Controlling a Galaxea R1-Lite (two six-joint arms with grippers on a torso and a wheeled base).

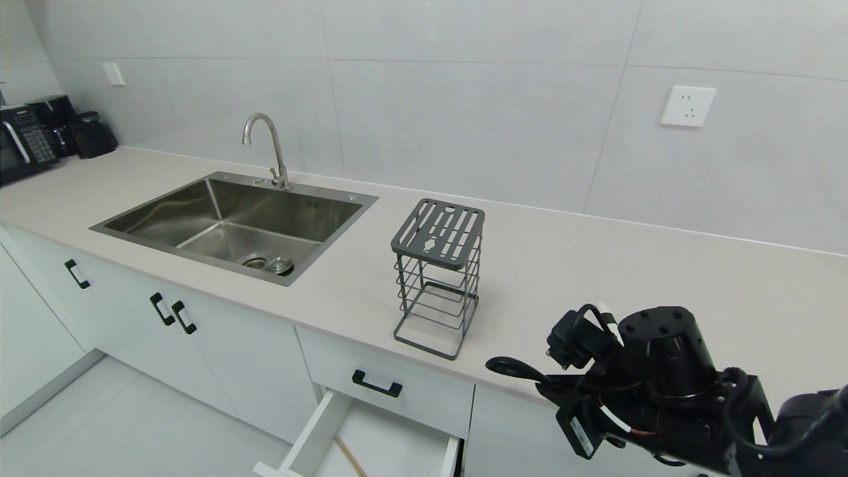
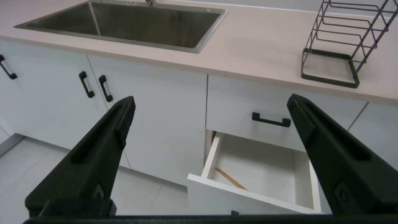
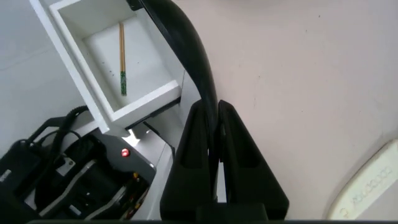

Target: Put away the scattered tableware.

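Two tools in view. Left tool spread wide with nothing between its fingers, out in front of the white cabinets and facing the open drawer. Right tool pressed together on a black utensil, pinching it at one end. Long curved body of the utensil sticking out past the fingers, over the pale tabletop near its front edge, rounded far end pointing toward the drawer's side. Hard to tell whether spoon or ladle. Inside the drawer, a pair of wooden chopsticks lying flat on the white bottom, close together, toward its left side. On the tabletop, a dark wire rack with a slotted top plate, standing upright just above the drawer, between the steel sink and the right tool, apart from both. Curved faucet behind the sink basin. Black appliances at the tabletop's far left end, against the tiled wall. White socket on the wall at the right.
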